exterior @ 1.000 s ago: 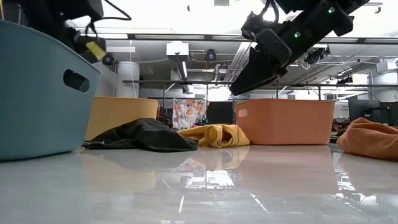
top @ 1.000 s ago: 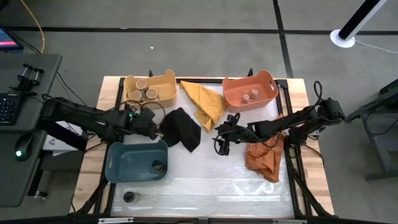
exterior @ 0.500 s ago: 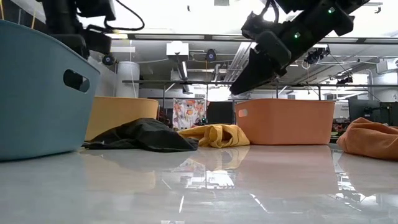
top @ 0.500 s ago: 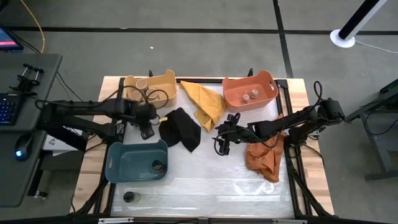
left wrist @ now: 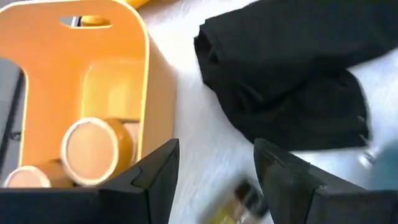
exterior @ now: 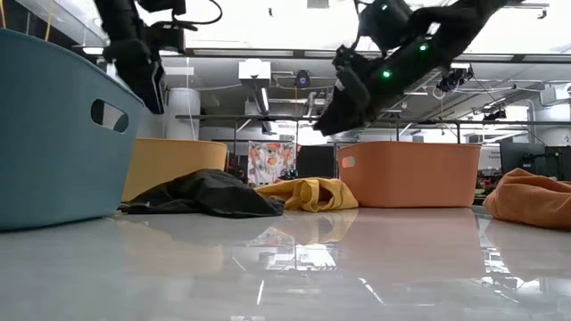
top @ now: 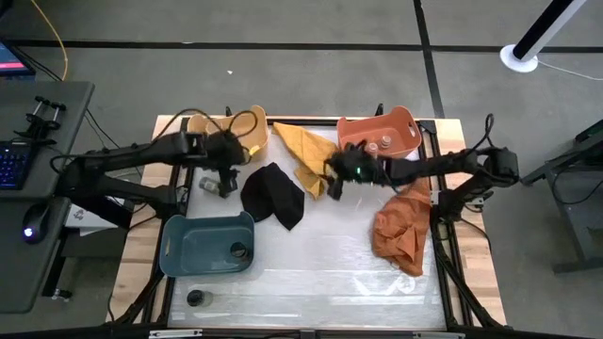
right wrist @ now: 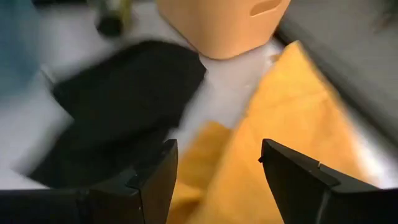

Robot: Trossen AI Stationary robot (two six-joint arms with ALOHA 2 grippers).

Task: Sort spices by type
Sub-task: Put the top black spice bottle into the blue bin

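My left gripper (top: 217,185) (left wrist: 214,149) stands open beside the yellow bin (left wrist: 118,68), which holds tan-topped jars (left wrist: 93,146). A small dark jar with a yellow label (left wrist: 239,199) (right wrist: 112,18) shows blurred on the white table just below the open fingers, between the bin and the black cloth (top: 273,195). My right gripper (top: 330,184) (right wrist: 214,146) is open over the yellow cloth (top: 309,155). Two small brownish jars (top: 378,146) stand in the orange bin (top: 400,127). One dark jar (top: 238,250) is in the blue bin (top: 193,247), and another (top: 195,298) stands at the table's near left.
An orange cloth (top: 400,235) lies bunched at the table's right side under the right arm. The yellow and orange bins and the yellow and black cloths crowd the far half. The white table top (top: 320,273) at the near middle is bare.
My left gripper has moved from the blue bin's far rim toward the yellow bin and has opened. My right gripper held still at first, then swung toward the far edge, from the table's middle to over the yellow cloth.
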